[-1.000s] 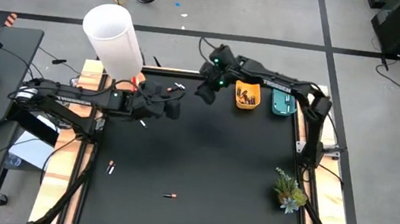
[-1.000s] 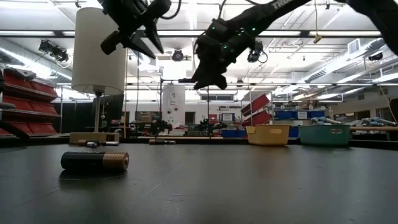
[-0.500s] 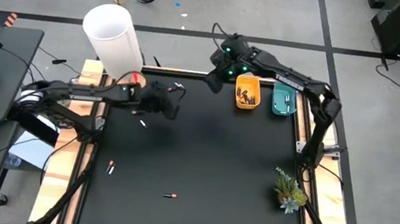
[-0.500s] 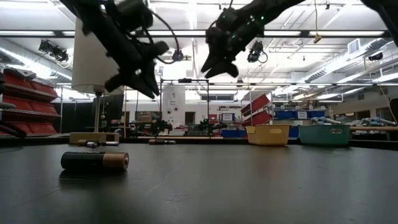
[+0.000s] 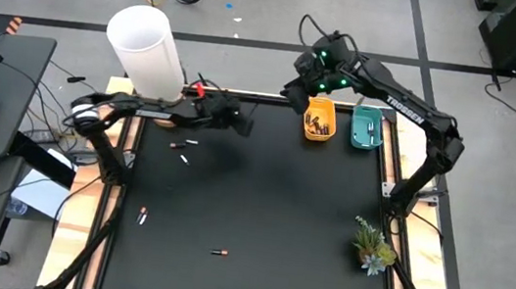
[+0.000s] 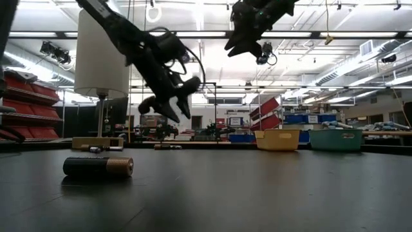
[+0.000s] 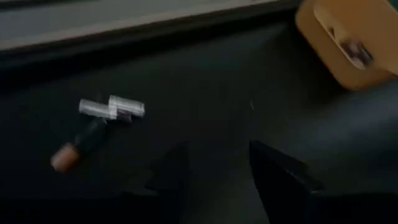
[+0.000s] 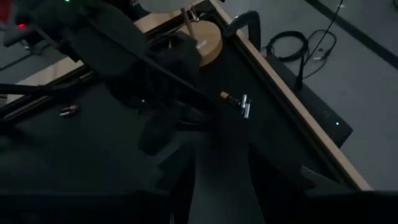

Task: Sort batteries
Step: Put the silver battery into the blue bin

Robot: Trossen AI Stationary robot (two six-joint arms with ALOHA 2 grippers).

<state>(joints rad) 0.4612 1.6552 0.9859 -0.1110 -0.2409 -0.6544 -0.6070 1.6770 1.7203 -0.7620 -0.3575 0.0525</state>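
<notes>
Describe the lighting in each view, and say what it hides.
Low view: ceiling lights turn the left gripper into a silhouette; the front battery is lit. High view: even light, the white lampshade glares. Left wrist view: dim, the silver batteries shine. Right wrist view: mostly shadow.

The table is seen filling the middle of the high view. A lamp is placed at its upper left corner, and two trays are set side by side at the upper right edge, one holding batteries. A plant is found at the lower right edge. Loose batteries are scattered at upper left and lower left.
</notes>
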